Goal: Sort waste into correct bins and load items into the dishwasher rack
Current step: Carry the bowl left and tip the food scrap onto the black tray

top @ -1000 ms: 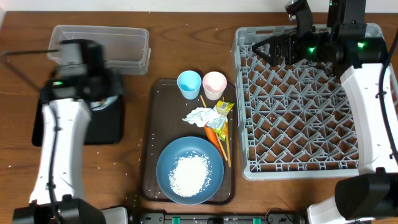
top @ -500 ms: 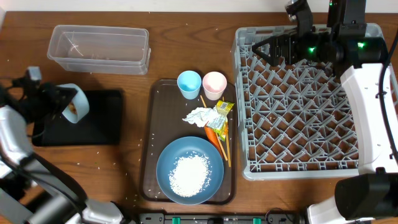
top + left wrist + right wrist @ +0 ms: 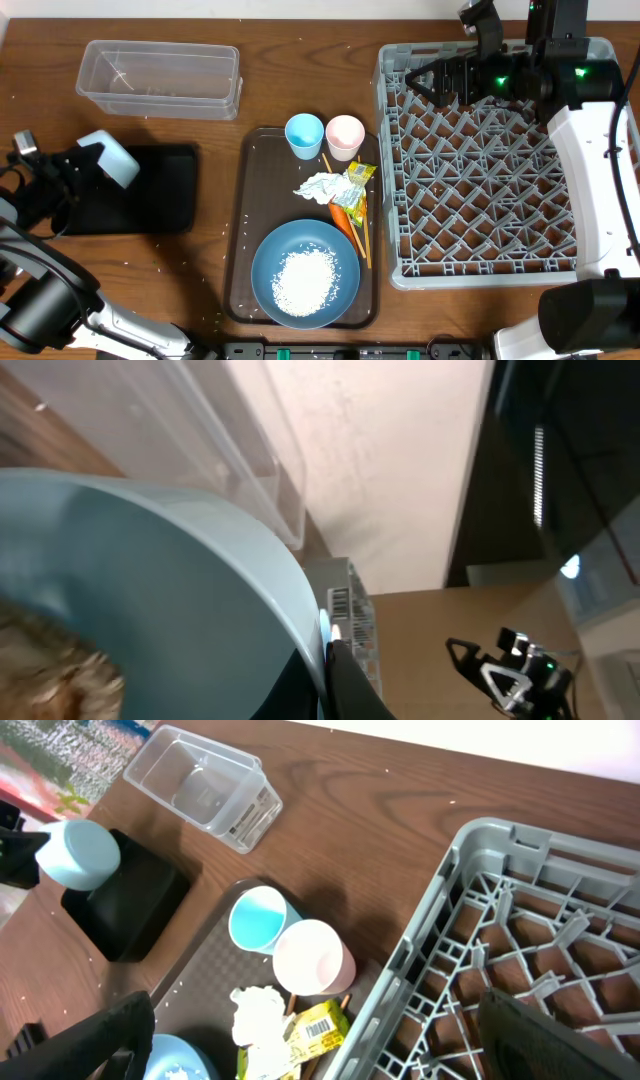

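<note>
My left gripper (image 3: 86, 158) is shut on the rim of the small light-blue bowl (image 3: 110, 160), which is tilted above the left end of the black tray (image 3: 160, 190). In the left wrist view the bowl (image 3: 180, 590) fills the lower left of the frame, a brown food lump (image 3: 40, 665) lies inside it, and my fingers (image 3: 345, 685) pinch its edge. My right gripper (image 3: 440, 76) hangs open over the back left corner of the dishwasher rack (image 3: 480, 170). The blue plate (image 3: 330, 250) holds white rice (image 3: 302, 280). Tissue (image 3: 320, 186), wrapper (image 3: 358, 180), carrot (image 3: 345, 218) and chopsticks (image 3: 362, 240) lie beside it.
The dark brown serving tray (image 3: 248, 200) also carries a light-blue cup (image 3: 304, 135) and a pink cup (image 3: 345, 136). A clear tub (image 3: 160, 78) stands at the back left. Rice grains are scattered on the wood near the tray's front left corner.
My left arm has swung to the left end of the black tray, carrying the bowl. The bowl has tipped so that its outside faces up. The right arm has not moved.
</note>
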Robot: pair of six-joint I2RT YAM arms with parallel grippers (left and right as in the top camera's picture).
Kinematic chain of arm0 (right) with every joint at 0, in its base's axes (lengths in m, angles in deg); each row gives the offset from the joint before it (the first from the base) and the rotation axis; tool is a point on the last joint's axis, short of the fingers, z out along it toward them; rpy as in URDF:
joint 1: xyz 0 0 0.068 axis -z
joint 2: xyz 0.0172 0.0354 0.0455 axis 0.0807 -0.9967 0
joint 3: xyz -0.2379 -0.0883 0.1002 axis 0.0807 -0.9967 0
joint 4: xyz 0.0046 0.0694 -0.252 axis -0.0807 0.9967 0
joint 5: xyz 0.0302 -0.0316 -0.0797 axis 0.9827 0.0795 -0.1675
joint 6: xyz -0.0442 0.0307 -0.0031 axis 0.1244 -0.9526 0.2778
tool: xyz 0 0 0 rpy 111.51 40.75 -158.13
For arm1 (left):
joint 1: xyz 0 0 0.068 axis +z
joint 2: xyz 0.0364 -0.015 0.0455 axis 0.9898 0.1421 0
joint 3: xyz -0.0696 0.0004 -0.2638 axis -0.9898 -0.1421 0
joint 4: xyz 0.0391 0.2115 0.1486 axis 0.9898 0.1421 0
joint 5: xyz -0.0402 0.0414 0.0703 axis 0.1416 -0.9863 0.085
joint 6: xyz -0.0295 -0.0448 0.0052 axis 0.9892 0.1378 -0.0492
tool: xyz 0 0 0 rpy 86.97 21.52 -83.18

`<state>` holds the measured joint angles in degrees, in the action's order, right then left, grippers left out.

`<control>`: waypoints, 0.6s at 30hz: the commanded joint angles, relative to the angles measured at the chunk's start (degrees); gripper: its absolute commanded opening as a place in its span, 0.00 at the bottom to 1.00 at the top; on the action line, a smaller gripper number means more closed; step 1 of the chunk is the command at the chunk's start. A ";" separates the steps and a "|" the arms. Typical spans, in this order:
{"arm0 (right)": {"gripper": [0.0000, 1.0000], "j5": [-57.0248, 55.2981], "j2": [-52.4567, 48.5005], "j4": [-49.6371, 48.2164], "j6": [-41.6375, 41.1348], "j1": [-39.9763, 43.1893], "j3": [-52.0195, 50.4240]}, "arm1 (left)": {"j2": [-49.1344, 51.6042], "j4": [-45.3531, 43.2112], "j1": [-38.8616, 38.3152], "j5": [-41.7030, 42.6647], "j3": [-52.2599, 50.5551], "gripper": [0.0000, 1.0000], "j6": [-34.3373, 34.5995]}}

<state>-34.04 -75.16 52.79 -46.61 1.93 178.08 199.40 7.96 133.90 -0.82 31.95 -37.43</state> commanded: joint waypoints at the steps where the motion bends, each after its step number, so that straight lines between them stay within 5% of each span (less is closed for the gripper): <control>1: 0.97 0.28 0.61 0.20 -0.63 -0.33 1.33 | -0.11 0.00 0.15 3.78 -0.17 0.06 -2.08; 18: 0.97 0.28 0.61 0.00 -0.63 -0.33 1.33 | -2.16 -3.28 -0.52 3.76 -0.02 0.06 -3.76</control>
<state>-34.04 -75.16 52.96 -46.61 1.93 178.08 199.40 4.79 133.84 1.21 31.95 -39.82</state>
